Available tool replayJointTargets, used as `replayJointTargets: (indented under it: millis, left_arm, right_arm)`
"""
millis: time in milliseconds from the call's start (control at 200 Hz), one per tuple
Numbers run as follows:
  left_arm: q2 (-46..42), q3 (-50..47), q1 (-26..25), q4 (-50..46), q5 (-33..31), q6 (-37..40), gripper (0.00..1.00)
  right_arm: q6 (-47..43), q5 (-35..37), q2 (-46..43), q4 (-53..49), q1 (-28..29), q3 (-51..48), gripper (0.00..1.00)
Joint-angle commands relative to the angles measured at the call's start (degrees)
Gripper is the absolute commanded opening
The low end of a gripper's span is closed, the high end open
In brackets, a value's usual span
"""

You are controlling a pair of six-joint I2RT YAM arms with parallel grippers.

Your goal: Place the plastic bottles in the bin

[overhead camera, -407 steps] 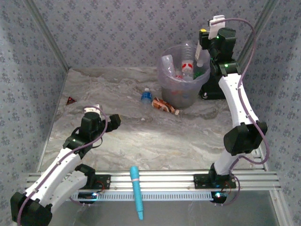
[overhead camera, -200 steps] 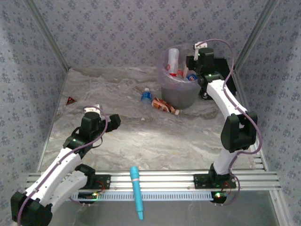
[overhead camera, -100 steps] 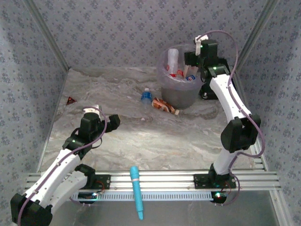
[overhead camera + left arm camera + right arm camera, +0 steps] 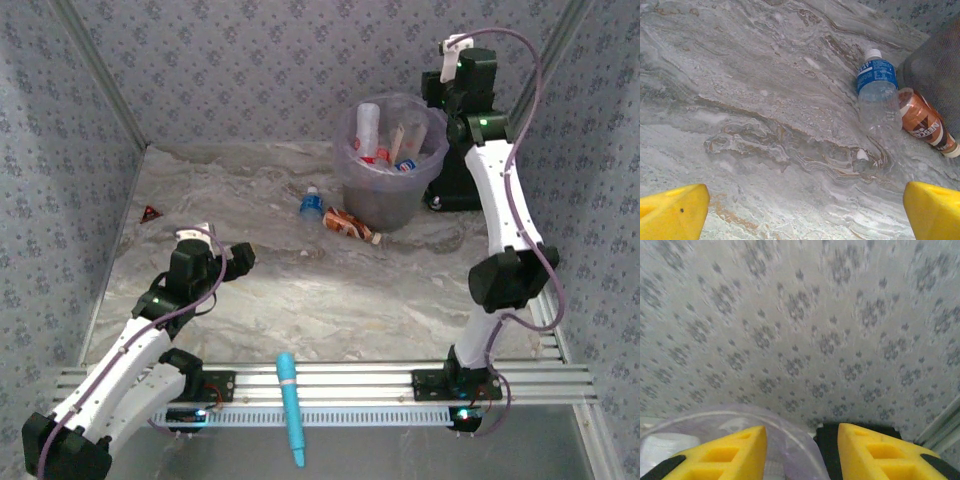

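1. Pen-shaped tool [image 4: 290, 405]; light blue; lies across the rail at the near edge; not part of the task.
2. Left gripper [image 4: 802, 212]; low over the tabletop [image 4: 300, 290], toward the near left corner; jaws spread wide, nothing between them; faces the two loose bottles.
3. Clear bottle [image 4: 876, 87], blue label; on its side toward the far edge, just left of the bin; not yet binned.
4. Brown bottle [image 4: 925, 120]; on its side at the foot of the bin, close against the clear bottle; whether the two touch cannot be told; not yet binned.
5. Bin [image 4: 385, 205]; upright near the far right corner; holds several bottles [image 4: 385, 140], some standing up to the rim; judged mostly done, with two bottles left on the tabletop.
6. Right gripper [image 4: 801, 440]; raised over the far right side of the bin's rim; jaws drawn close with a narrow gap, holding nothing.
7. Black box [image 4: 455, 185]; behind the bin, in the far right corner.
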Motion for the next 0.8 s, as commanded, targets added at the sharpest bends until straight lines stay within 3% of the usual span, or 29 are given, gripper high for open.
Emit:
replayJointTargets:
  millis: [0,220,395,610,795]
  left_arm:
    - [-0.7,-0.6,0.4,0.5,1.1,-0.7,0.99]
    - [2.2,0.7,0.4,1.1,3.1,0.5,0.99]
    - [6.0,2.6,0.4,2.8,4.1,1.8,0.99]
    - [13.3,5.1,0.4,7.9,8.2,2.6,0.99]
    - [21.0,8.9,0.4,10.4,12.6,4.2,0.99]
  right_arm:
    - [1.5,-1.3,2.4,-0.4,0.2,-1.5,0.42]
    - [2.9,-1.0,-0.6,6.7,0.6,-15.4,0.4]
    - [1.8,-0.6,-1.9,5.1,0.6,-12.4,0.4]
    - [-0.7,-0.4,-4.4,1.1,0.7,-5.9,0.52]
    - [-0.6,-1.8,-13.3,-0.3,0.9,-11.6,0.63]
